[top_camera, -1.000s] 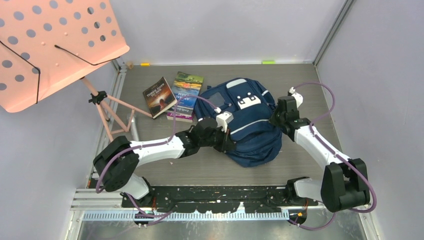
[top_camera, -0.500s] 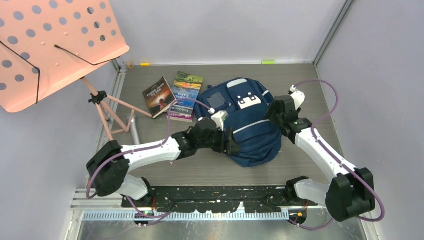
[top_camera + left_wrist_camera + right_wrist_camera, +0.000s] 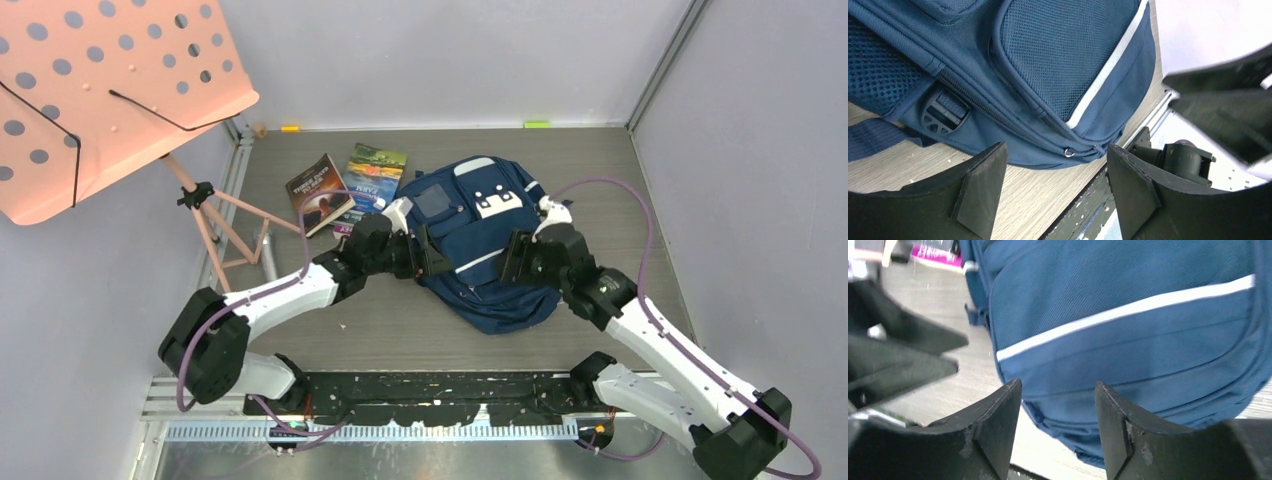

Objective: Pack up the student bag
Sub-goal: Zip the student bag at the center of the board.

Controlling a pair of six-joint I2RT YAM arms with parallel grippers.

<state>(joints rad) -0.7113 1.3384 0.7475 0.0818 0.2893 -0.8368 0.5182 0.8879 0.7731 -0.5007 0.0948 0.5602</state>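
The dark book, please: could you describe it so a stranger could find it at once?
From the pink music stand, look right of its legs. The dark book lies there, its cover nearly black, unlike the brightly coloured book beside it.

Music stand [image 3: 110, 90]: pink, perforated desk on tripod legs; stands at ten o'clock of the table [image 3: 620, 180], off its left edge.
Dark-covered book [image 3: 318, 192]: flat, at eleven o'clock.
Green-and-blue-covered book [image 3: 375, 170]: just beside the former, at its three o'clock; lies on a magenta-edged book [image 3: 930, 251].
Yellow tab [image 3: 290, 128]: back edge, eleven o'clock.
Green tab [image 3: 537, 124]: back edge, one o'clock.
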